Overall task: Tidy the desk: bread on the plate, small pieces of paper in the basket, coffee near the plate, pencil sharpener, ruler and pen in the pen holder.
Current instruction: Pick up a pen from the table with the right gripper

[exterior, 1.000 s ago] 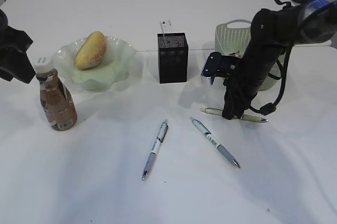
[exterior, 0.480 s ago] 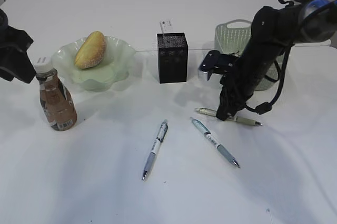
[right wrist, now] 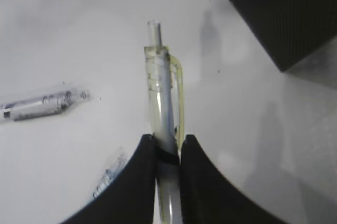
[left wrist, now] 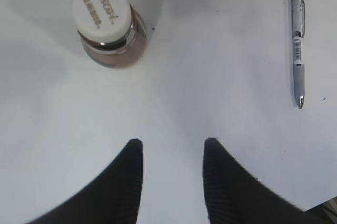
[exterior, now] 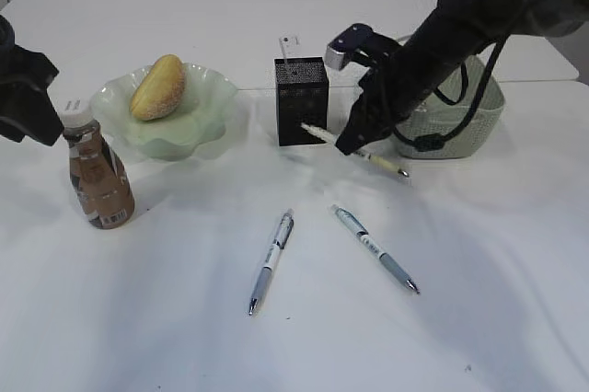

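Gripping a clear pen (exterior: 357,147) mid-barrel, the right claw (right wrist: 167,148) is hanging just beside the pen holder (exterior: 301,100), above the bench (exterior: 184,318). Being held nearly level, the pen risks striking the holder's rim. The left claw (left wrist: 172,150) is idling half-open, empty.

We see a large plain white desk (exterior: 184,318). On it: brown white-capped coffee bottle (exterior: 97,176) near left, wavy pale green glass plate (exterior: 207,98) behind it, black mesh pen holder (exterior: 302,102) centre, pale green perforated basket (exterior: 460,121) far right, two grey-white pens (exterior: 271,260) (exterior: 375,248) near centre.
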`<state>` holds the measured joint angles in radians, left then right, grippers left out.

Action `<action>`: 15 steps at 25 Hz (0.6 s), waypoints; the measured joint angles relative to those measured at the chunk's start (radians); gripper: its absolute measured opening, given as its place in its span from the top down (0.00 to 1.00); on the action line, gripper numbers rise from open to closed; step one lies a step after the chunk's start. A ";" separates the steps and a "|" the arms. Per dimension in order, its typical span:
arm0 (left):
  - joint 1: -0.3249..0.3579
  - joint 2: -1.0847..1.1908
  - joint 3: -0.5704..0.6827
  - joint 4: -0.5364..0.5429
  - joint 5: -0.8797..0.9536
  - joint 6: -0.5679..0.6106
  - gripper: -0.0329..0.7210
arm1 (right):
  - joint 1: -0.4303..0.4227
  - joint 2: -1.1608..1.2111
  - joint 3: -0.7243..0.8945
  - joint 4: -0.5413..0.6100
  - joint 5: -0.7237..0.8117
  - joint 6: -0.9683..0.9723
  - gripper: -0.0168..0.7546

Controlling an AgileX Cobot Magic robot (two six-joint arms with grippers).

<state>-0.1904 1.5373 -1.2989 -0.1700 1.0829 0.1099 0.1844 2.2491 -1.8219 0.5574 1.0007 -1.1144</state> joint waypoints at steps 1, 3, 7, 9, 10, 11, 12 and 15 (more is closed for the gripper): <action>0.000 0.000 0.000 0.000 0.000 0.000 0.60 | 0.000 0.000 -0.008 0.016 0.000 0.000 0.86; 0.000 0.000 0.000 0.000 0.000 0.000 0.60 | 0.000 0.000 -0.022 0.041 0.000 -0.002 0.86; 0.000 0.000 0.000 -0.002 0.000 0.000 0.61 | 0.000 0.000 -0.062 0.165 -0.009 -0.046 0.86; 0.000 0.000 0.000 -0.004 0.000 0.000 0.61 | 0.000 0.000 -0.071 0.235 -0.020 -0.093 0.86; 0.000 0.000 0.000 -0.004 0.000 0.000 0.61 | 0.000 0.000 -0.078 0.269 -0.032 -0.117 0.86; 0.000 0.000 0.000 -0.004 0.000 0.000 0.61 | 0.000 0.000 -0.083 0.295 -0.046 -0.135 0.86; 0.000 0.000 0.000 -0.004 0.000 0.000 0.61 | 0.000 0.000 -0.087 0.328 -0.061 -0.160 0.86; 0.000 0.000 0.000 -0.007 0.000 0.000 0.61 | 0.000 0.000 -0.095 0.407 -0.114 -0.231 0.86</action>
<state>-0.1904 1.5373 -1.2989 -0.1775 1.0825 0.1099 0.1844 2.2491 -1.9166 0.9645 0.8862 -1.3449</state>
